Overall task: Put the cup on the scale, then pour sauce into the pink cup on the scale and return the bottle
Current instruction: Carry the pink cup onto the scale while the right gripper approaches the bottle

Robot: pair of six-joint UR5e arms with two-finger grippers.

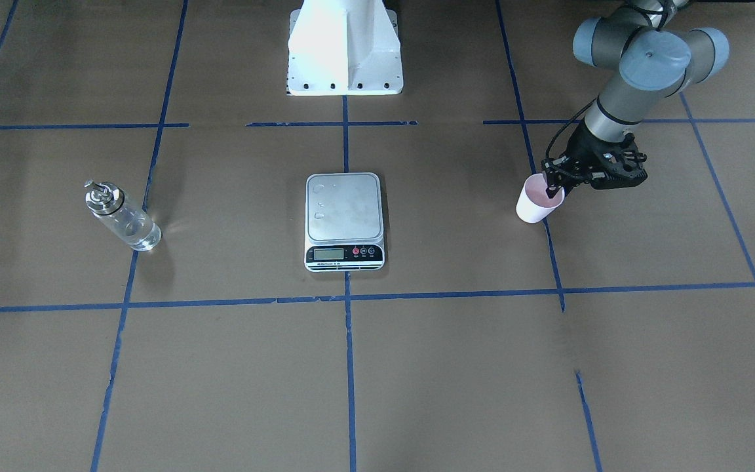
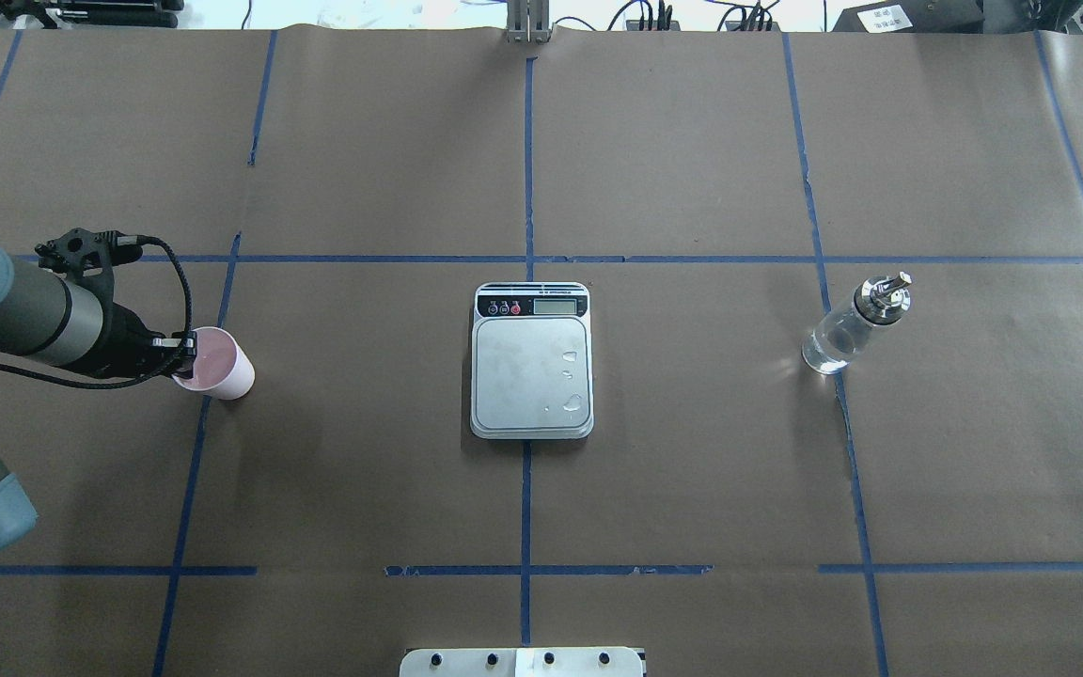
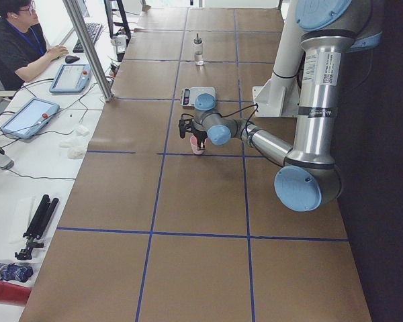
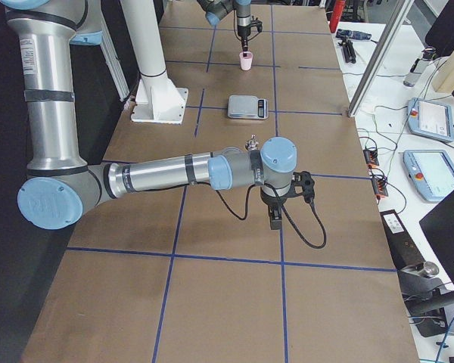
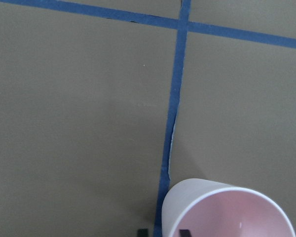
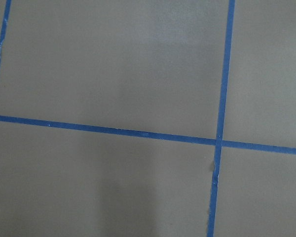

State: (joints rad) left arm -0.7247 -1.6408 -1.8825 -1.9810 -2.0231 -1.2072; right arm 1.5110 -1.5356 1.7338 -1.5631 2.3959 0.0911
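Note:
The pink cup (image 1: 535, 204) (image 2: 220, 365) stands on the brown paper, well off to the side of the scale (image 1: 343, 206) (image 2: 530, 376). My left gripper (image 1: 554, 190) (image 2: 186, 362) is at the cup's rim. In the left wrist view its two black fingertips (image 5: 143, 232) sit close together astride the cup (image 5: 227, 212) wall, still closing on it. The bottle (image 1: 122, 216) (image 2: 847, 329), with clear liquid inside, stands upright on the other side of the scale. My right gripper (image 4: 274, 215) hangs over bare paper near the bottle; I cannot tell whether it is open or shut.
A few droplets lie on the scale's platform. The white robot base (image 1: 345, 52) stands behind the scale. Blue tape lines grid the paper. A person (image 3: 20, 47) sits at a side desk with tablets beyond the table's edge.

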